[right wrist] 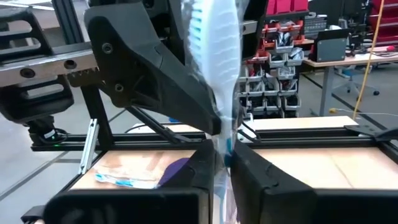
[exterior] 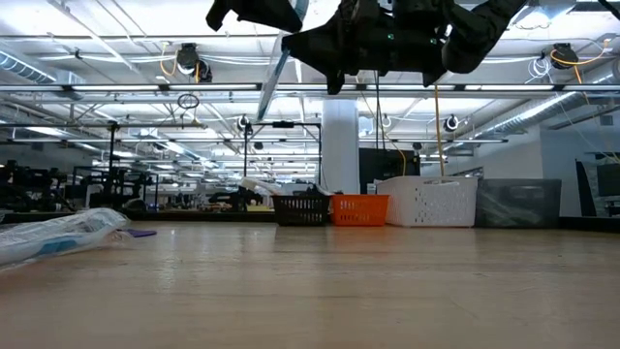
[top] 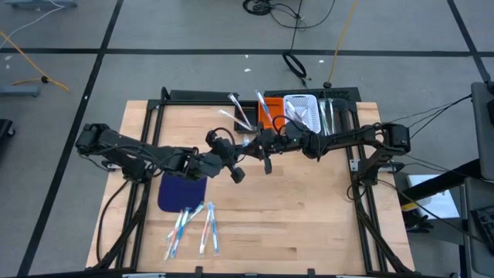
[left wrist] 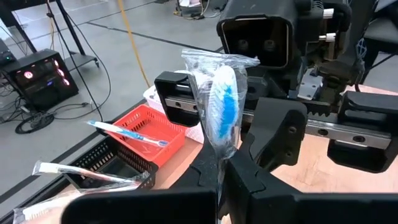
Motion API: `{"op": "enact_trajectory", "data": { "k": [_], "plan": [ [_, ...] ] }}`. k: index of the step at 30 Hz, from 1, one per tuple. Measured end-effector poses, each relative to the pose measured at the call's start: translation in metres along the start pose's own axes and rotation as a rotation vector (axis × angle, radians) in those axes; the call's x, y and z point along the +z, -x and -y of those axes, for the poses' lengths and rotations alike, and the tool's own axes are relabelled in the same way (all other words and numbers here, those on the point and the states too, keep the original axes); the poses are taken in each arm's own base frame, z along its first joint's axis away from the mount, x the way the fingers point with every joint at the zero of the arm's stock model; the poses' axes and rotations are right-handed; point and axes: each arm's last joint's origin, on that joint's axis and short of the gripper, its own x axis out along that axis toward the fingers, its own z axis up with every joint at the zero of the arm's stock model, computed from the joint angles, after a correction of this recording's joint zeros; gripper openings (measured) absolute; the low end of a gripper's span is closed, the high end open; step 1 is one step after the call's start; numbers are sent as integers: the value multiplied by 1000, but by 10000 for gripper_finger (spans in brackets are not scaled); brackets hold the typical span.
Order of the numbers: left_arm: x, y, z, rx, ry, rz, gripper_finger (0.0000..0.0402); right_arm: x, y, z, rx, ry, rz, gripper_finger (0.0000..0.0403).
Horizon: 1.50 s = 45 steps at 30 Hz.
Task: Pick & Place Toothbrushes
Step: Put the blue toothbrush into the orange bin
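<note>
Large open workshop, grey floor with taped lines, cables trailing behind the bench. The bench is light wood in a dark frame.

Both my arms reach in from the sides and meet over the middle, high above the wood; in the low view they hang at the top edge. My left tool and my right tool face each other, nearly touching.

Along the far edge stands a row of bins: black bin, orange bin, white bin, and a fourth dark one beside it. A dark blue mat lies on the left half of the bench, just below my left forearm.

Toothbrushes:
- One wrapped toothbrush, white with blue bristles, in a clear sleeve, stands upright between the two tools. My left tool is clenched on it just below the head. In the right wrist view the same brush runs up between my right tool's fingers, which are closed on it as well.
- A loose cluster of toothbrushes lies on the bench just near of the mat, fanned out, light blue accents.
- Several more stick up out of the black bin and orange bin, tilted.
- The low view shows one wrapped brush lying flat at the left edge.
</note>
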Motion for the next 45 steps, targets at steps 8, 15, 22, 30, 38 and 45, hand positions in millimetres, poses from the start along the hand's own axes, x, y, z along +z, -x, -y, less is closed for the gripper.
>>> {"op": "enact_trajectory", "data": {
  "k": [8,15,22,30,38,45],
  "plan": [
    [-1,0,0,0,-16,-5,35,0,0,0,16,-11,-6,21],
    [0,5,1,-13,-121,-4,82,-3,1,4,0,-22,-36,21],
    [-4,21,-1,-21,-163,-55,108,0,17,27,-91,-62,-122,21],
    [-21,27,-1,2,-182,-175,111,19,57,57,-290,-99,-220,21],
    [-27,28,-5,31,-135,-224,111,29,99,93,-478,-188,-257,20],
    [-26,28,-4,30,-132,-220,111,31,127,120,-607,-248,-262,19]
  ]
}}
